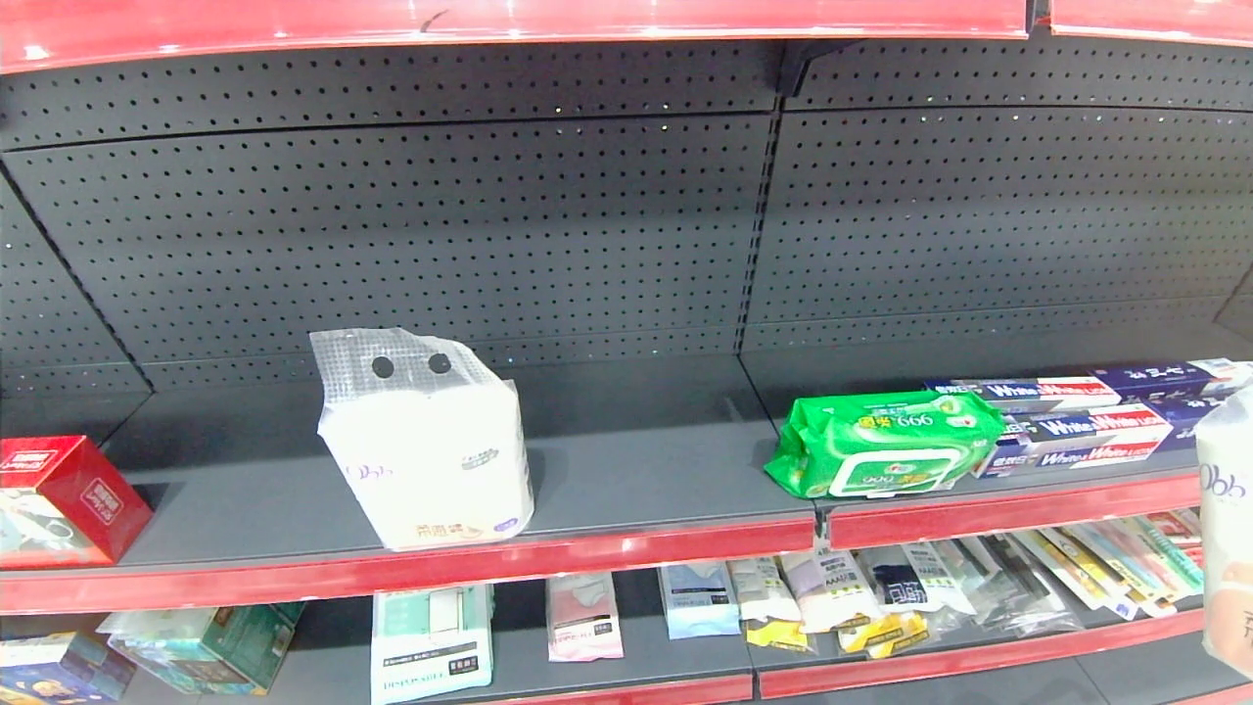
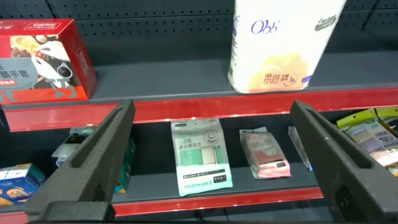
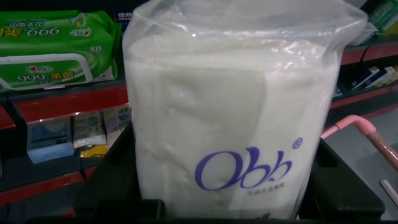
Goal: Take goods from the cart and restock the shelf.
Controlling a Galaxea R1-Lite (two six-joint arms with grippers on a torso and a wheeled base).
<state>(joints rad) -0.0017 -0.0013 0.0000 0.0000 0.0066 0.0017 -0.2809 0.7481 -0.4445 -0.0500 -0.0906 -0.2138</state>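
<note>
A white tissue pack (image 3: 224, 118) was pictured clamped between the dark fingers of the right end effector (image 3: 224, 193), carried upright in front of the right part of the shelf (image 1: 626, 470), near the toothpaste boxes (image 1: 1077, 421) and the green wet wipes (image 1: 881, 446); it was judged to be gripped across its flanks so that it could be set down on its base. A matching pack (image 1: 421, 441) was stood at the shelf's front edge, well apart from a red box (image 1: 59, 499), with bare shelf between it and the wipes, the likely slot for the carried one. The left end effector (image 2: 211, 109) was held spread wide and empty, facing the packets on the lower tier (image 2: 202, 155), seemingly kept out of the way
</note>
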